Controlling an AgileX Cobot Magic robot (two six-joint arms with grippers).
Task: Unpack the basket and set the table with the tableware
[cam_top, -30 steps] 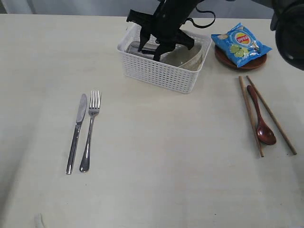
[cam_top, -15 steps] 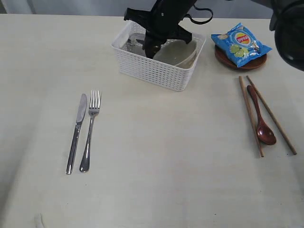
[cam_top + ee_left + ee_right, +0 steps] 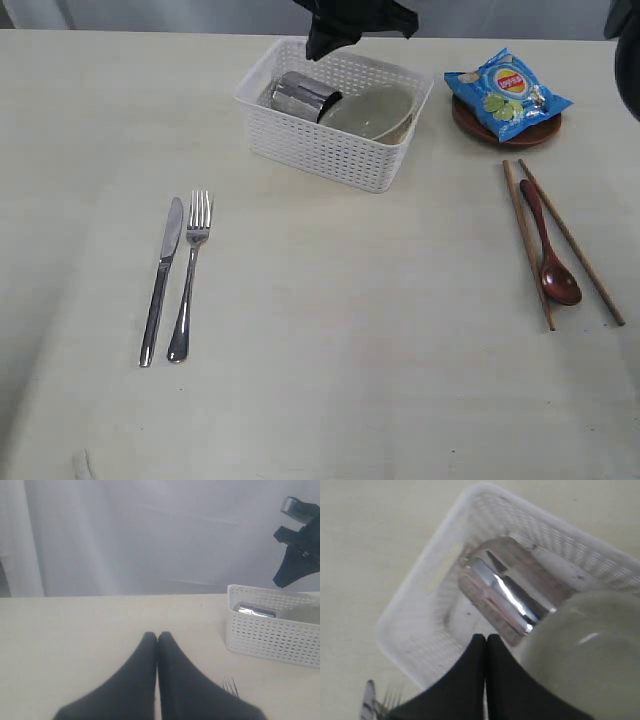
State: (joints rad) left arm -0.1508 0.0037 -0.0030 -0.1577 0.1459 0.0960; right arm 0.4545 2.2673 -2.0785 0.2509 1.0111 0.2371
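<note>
The white basket (image 3: 335, 120) stands at the back middle of the table (image 3: 340, 340). Inside it a steel cup (image 3: 300, 97) lies on its side beside a pale bowl (image 3: 372, 111). My right gripper (image 3: 325, 45) hangs above the basket's far side, shut and empty; in the right wrist view its tips (image 3: 486, 639) meet over the cup (image 3: 507, 597) and bowl (image 3: 585, 665). A knife (image 3: 162, 275) and fork (image 3: 190, 272) lie at left. Two chopsticks (image 3: 528, 245) and a wooden spoon (image 3: 550, 255) lie at right. My left gripper (image 3: 157, 636) is shut, empty, high over bare table.
A blue crisp packet (image 3: 507, 92) lies on a small brown plate (image 3: 505, 132) at the back right, just beyond the chopsticks. The basket (image 3: 270, 630) sits well off to the side of the left gripper, with fork tines (image 3: 230, 685) near it.
The right gripper closed inside the basket without taking anything and rose out of it. The basket was nudged a little to the left and back.
</note>
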